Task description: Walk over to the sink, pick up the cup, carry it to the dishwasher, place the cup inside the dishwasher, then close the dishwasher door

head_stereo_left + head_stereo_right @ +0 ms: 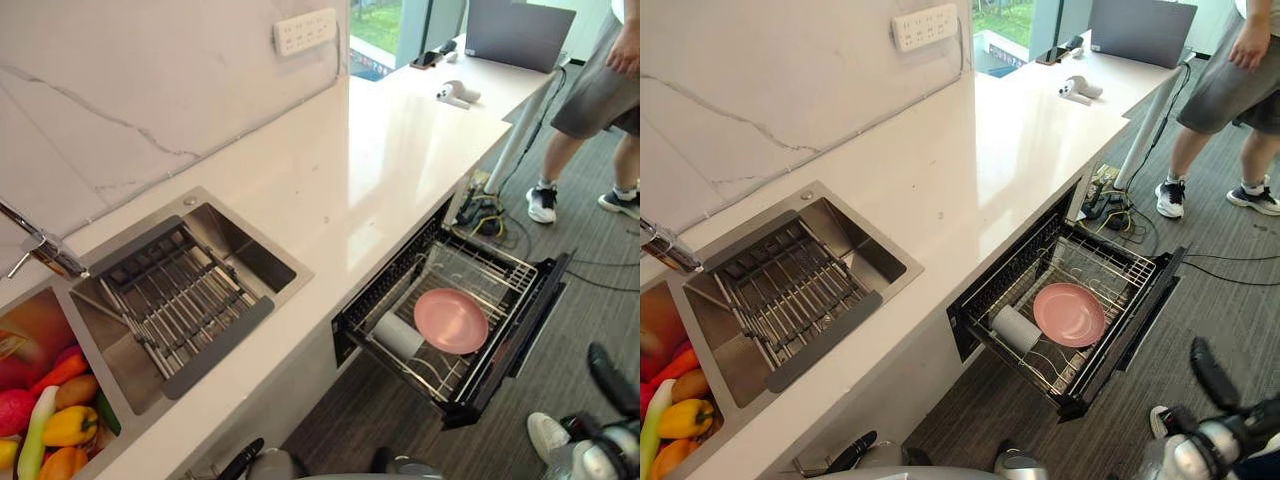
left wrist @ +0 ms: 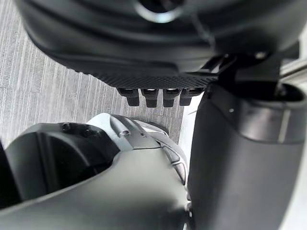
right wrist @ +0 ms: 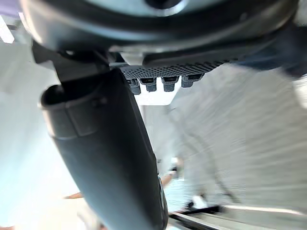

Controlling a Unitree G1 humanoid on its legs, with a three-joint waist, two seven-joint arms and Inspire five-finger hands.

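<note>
One white cup (image 1: 398, 335) is seen lying on its side in the pulled-out dishwasher (image 1: 478, 252) rack, just beside one pink plate (image 1: 450, 320). Placement is judged done. The door (image 1: 538, 305) is yet to be closed, which calls for a push on its front. The left robot hand (image 2: 158, 79) and right robot hand (image 3: 163, 72) are relaxed, with nothing gripped.

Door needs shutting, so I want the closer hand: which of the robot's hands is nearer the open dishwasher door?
Right. The right hand hangs just past the outer edge of the dishwasher door; the left hand is low by the counter front, below the sink.
</note>
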